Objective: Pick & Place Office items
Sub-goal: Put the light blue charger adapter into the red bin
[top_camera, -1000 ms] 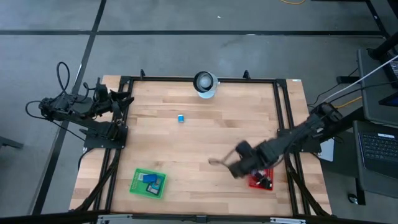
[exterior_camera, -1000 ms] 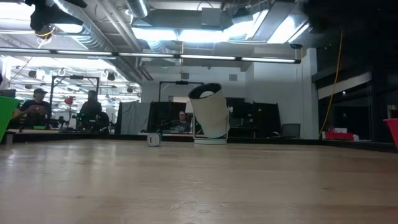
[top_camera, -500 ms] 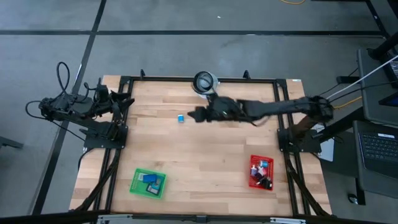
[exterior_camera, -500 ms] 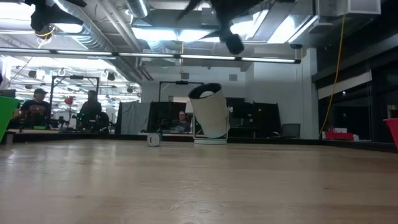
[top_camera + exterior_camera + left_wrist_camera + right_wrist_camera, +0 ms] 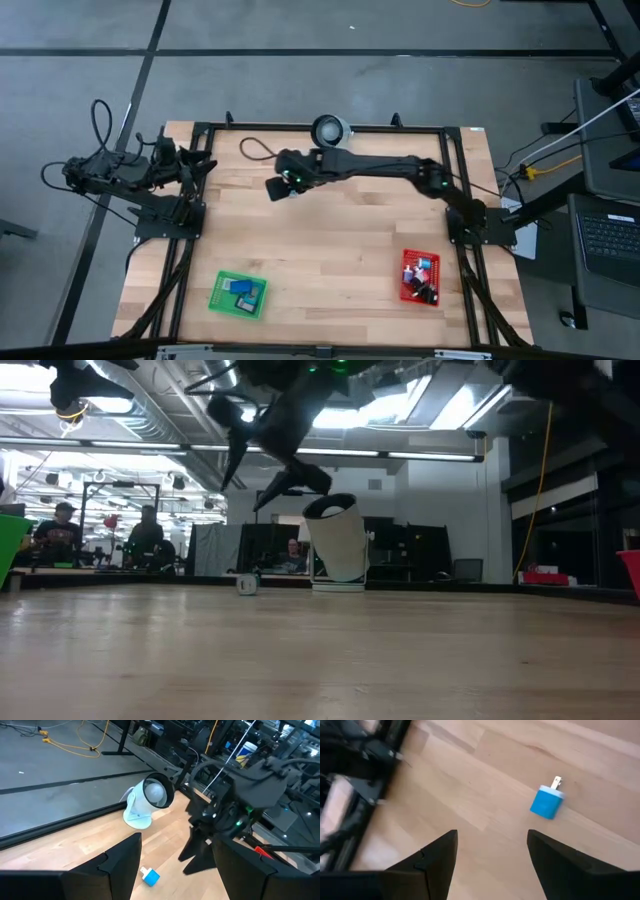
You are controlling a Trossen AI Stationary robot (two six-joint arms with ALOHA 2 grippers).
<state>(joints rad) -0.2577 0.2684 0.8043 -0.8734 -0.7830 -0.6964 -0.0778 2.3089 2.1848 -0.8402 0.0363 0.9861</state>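
One office item, a small blue block (image 5: 547,802) with a metal prong, lies flat on the wood in the far-left part of the table. It also shows in the left wrist view (image 5: 150,876) and the low view (image 5: 246,584). My right gripper (image 5: 491,834) hangs open above the table just beside the block, touching nothing; the high view (image 5: 272,189) shows the arm stretched across from the right. My left gripper (image 5: 175,845) is open and waits at the table's left edge (image 5: 195,165). More small items lie in the green basket (image 5: 238,295) and the red basket (image 5: 420,277).
A white lamp stands at the far edge, just behind the block (image 5: 337,545). The green basket sits near the left near corner, the red basket near the right near corner. Black frame rails (image 5: 190,250) run along the table's sides. People sit in the room behind.
My right arm has swung fast from above the red basket at the right near corner, across the table toward the far left, and now hangs over the blue block. The block has stayed where it was.
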